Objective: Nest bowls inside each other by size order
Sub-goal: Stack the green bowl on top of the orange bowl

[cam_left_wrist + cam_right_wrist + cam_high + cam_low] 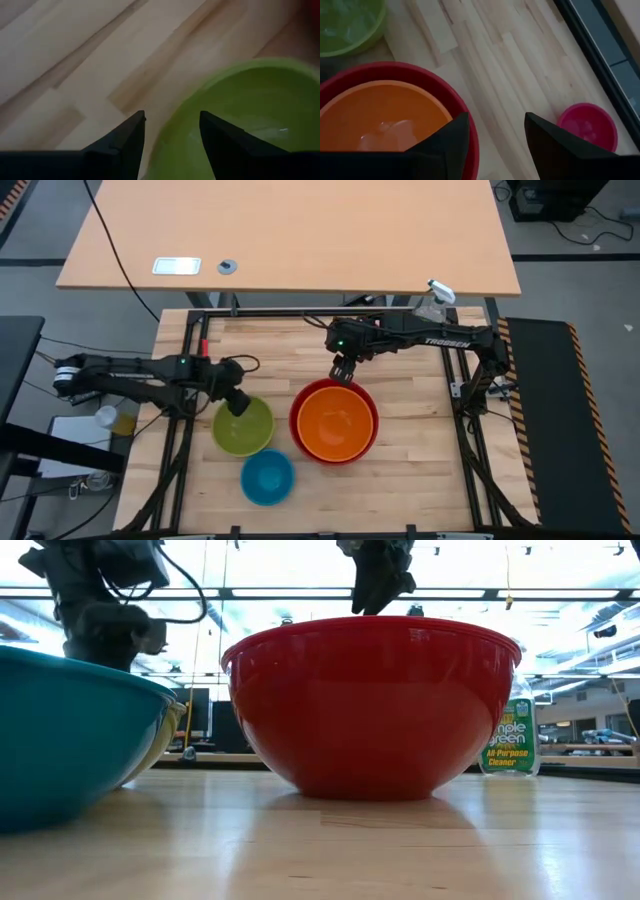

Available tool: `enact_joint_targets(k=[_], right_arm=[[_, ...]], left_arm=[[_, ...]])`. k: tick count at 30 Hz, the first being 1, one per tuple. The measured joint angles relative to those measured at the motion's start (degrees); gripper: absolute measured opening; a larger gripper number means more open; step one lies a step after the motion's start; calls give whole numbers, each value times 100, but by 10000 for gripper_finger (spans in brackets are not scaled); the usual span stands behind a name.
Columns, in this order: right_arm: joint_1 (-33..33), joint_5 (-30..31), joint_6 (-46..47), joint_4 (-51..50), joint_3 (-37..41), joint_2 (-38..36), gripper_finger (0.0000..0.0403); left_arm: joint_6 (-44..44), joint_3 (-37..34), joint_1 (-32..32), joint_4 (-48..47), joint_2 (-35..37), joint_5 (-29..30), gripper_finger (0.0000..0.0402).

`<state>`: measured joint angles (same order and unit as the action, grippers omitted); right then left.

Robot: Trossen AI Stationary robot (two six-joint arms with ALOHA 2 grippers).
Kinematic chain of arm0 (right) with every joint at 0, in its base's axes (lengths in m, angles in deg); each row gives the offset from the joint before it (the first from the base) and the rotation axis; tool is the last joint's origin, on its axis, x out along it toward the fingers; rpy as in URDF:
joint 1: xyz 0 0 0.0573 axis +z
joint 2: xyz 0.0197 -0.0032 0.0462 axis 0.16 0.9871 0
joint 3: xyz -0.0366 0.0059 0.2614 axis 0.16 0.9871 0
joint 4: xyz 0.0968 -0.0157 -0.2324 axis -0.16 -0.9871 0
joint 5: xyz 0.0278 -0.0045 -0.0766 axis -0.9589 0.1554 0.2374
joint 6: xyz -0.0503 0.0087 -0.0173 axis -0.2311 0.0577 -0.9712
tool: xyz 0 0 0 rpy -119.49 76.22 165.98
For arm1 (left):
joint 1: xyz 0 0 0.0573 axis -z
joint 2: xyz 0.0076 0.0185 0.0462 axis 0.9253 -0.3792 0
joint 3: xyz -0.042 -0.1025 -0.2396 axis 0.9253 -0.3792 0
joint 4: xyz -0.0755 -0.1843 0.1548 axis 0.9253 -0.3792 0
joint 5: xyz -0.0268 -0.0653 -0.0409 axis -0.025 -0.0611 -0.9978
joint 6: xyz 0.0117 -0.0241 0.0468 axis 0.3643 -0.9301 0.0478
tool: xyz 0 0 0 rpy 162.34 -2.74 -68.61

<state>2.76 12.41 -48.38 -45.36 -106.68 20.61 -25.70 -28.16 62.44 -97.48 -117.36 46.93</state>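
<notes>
The orange bowl [335, 423] sits nested in the red bowl [304, 402] at mid-table. The lime green bowl [245, 430] stands to its left, and the blue bowl [267, 477] stands nearer the front edge. The magenta bowl [587, 125] shows only in the right wrist view, standing alone on the wood. My left gripper [238, 402] is open, and the green bowl's far-left rim [165, 131] runs between its fingers. My right gripper [343, 370] is open and empty above the red bowl's far rim [462, 107]. My left gripper comes at the lime green bowl's far-left rim [165, 131] slanting down from the left, with one finger outside the rim and one over the inside. I cannot tell whether either finger touches it. The bowl stands on the table.
A clear spray bottle with a green label [435, 300] stands at the far right corner and also shows in the low view [512, 740]. A metal frame [470, 430] borders the wooden table. Bare wood lies right of the red bowl and along the front.
</notes>
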Motion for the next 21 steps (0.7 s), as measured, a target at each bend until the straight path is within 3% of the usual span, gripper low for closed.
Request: enact_joint_targets(k=[14, 21], right_arm=[[-210, 24, -202, 146, 0, 0, 197], [-304, -59, -202, 284, 0, 0, 197]], left_arm=[[695, 0, -2, -233, -641, -108, 186], [715, 0, -2, -243, -897, -120, 91]])
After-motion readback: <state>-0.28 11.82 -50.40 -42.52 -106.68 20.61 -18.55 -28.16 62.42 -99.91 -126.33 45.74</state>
